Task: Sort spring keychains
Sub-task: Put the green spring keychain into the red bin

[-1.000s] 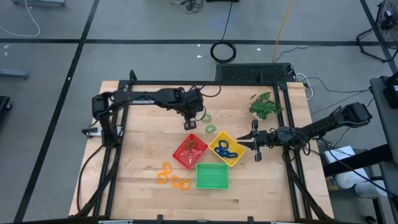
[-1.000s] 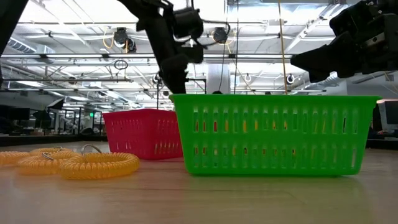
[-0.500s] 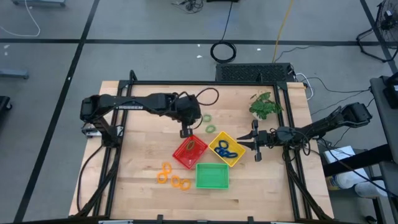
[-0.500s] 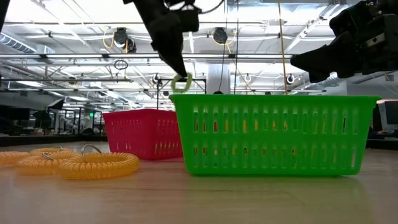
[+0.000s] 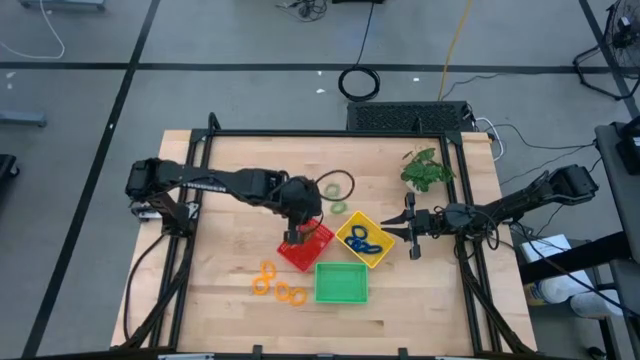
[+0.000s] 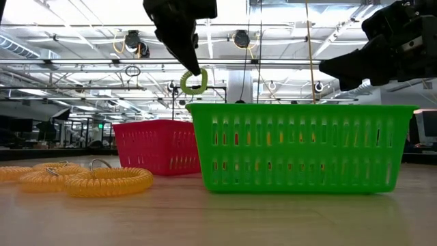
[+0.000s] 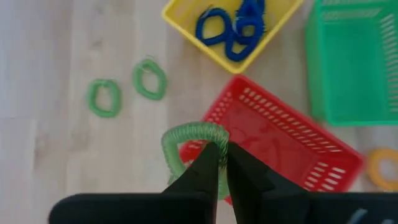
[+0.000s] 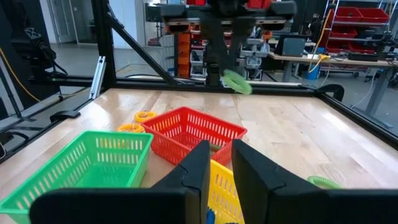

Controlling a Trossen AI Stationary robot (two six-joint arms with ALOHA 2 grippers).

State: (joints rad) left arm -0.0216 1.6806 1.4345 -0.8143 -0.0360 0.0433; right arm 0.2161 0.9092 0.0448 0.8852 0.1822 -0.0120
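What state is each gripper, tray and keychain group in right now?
Left gripper: shut on a green keychain, held above the red tray.
Right gripper: waiting beside the yellow tray, fingers nearly together, holding nothing.
Yellow tray: holds blue keychains.
Green tray: looks empty.
Two green keychains: loose on the table.
Orange keychains: loose on the table.

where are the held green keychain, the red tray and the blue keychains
green spring keychain (image 6: 194, 82): low view, coil's left side
red tray (image 7: 329, 163): left wrist view, rim
blue spring keychains (image 7: 214, 26): left wrist view, one loop's coil
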